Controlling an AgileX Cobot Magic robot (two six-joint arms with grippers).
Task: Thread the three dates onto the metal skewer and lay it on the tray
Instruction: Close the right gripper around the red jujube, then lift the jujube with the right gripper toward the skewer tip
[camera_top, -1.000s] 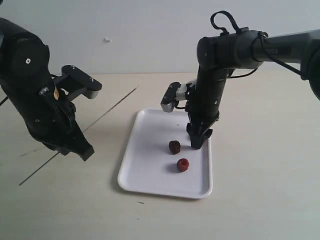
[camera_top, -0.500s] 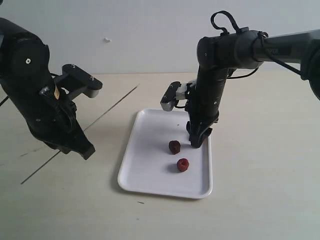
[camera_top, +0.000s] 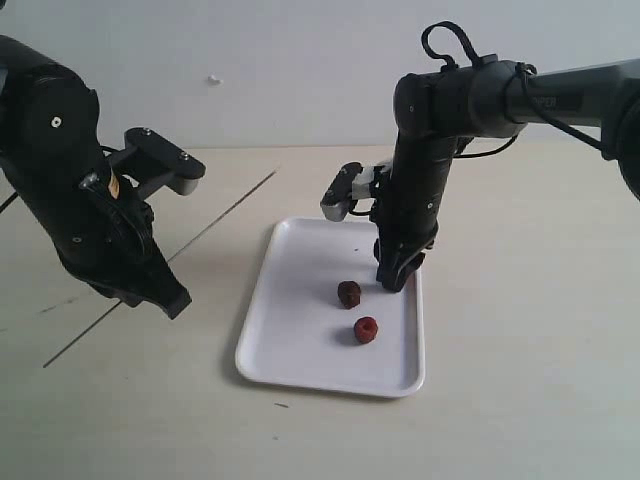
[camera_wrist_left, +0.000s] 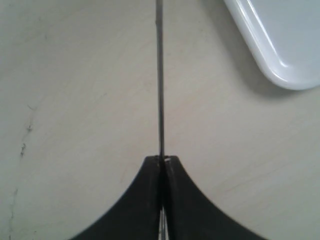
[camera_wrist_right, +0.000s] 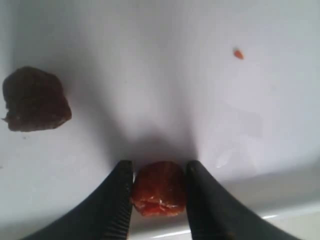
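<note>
Left gripper (camera_wrist_left: 161, 161): jaws clamped on the metal skewer (camera_wrist_left: 160, 75) over bare table (camera_wrist_left: 75, 100), tray (camera_wrist_left: 280, 60) corner nearby. Mid-tray I see a dark date (camera_top: 349, 293) and a red date (camera_top: 366, 329). Right gripper (camera_wrist_right: 159, 170) pinches the third date (camera_wrist_right: 159, 192) beside the right rim, perhaps lifted.

Two dates (camera_top: 349, 293) mid tray and right gripper (camera_top: 392, 284) at the right rim — open floor alongside

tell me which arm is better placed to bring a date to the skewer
Right. The right tool pinches a red date at the rim of the tray; the left tool is shut on the skewer over the table, away from the tray.
</note>
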